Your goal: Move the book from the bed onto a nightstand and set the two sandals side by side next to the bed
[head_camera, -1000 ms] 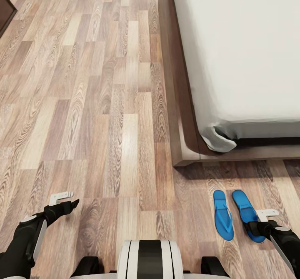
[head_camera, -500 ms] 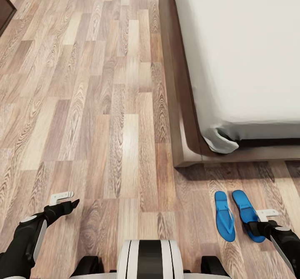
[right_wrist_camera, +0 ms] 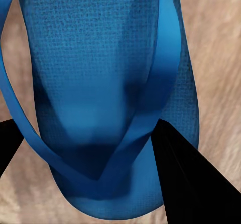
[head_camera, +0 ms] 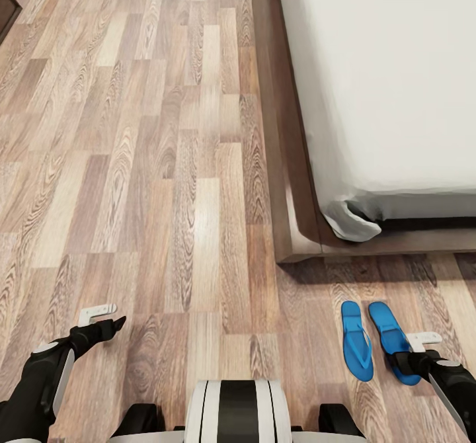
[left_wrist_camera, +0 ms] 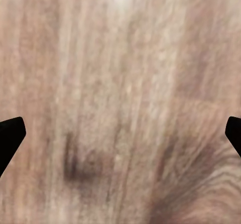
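Two bright blue sandals lie side by side on the wood floor just off the foot corner of the bed (head_camera: 396,86), the left sandal (head_camera: 356,340) and the right sandal (head_camera: 385,327) parallel and nearly touching. My right gripper (head_camera: 398,362) hangs over the right sandal's near end. In the right wrist view the gripper (right_wrist_camera: 90,131) is partly closed, its fingers (right_wrist_camera: 191,174) on either side of the sandal's strap. My left gripper (head_camera: 116,327) hovers over bare floor at the left, open (left_wrist_camera: 120,138) and empty. The book and the nightstand are out of view.
The bed's dark brown frame (head_camera: 291,218) ends in a corner just beyond the sandals, with the mattress corner (head_camera: 350,221) bulging over it. Wood-plank floor (head_camera: 165,165) stretches wide to the left. A dark furniture corner (head_camera: 6,6) shows at the far left.
The whole picture has drifted slightly, so the camera has moved a little. Sandals and both grippers keep their places relative to each other.
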Available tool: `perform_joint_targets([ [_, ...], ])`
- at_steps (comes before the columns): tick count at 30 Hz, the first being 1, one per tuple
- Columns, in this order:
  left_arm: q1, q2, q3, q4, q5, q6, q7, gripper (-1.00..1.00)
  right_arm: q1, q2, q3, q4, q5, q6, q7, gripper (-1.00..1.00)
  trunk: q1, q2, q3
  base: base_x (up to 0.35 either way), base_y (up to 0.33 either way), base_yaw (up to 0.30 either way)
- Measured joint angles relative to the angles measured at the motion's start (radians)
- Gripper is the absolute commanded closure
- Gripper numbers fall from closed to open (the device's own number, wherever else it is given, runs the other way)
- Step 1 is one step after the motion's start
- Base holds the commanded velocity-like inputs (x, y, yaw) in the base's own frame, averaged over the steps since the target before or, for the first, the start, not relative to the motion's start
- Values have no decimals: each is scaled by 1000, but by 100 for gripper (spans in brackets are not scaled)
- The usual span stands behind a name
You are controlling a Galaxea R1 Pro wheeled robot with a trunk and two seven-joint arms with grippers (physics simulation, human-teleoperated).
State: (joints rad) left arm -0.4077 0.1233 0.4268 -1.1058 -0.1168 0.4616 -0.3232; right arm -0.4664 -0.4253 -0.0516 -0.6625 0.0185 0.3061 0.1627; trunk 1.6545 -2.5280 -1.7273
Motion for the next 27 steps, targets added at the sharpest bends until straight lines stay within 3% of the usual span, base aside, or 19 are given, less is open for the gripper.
perform_joint_targets([
  [27,0,0,0,0,0,0,0,-100,0,0,0,-1,0,0,0,100,1,0,-8,0,0,0],
])
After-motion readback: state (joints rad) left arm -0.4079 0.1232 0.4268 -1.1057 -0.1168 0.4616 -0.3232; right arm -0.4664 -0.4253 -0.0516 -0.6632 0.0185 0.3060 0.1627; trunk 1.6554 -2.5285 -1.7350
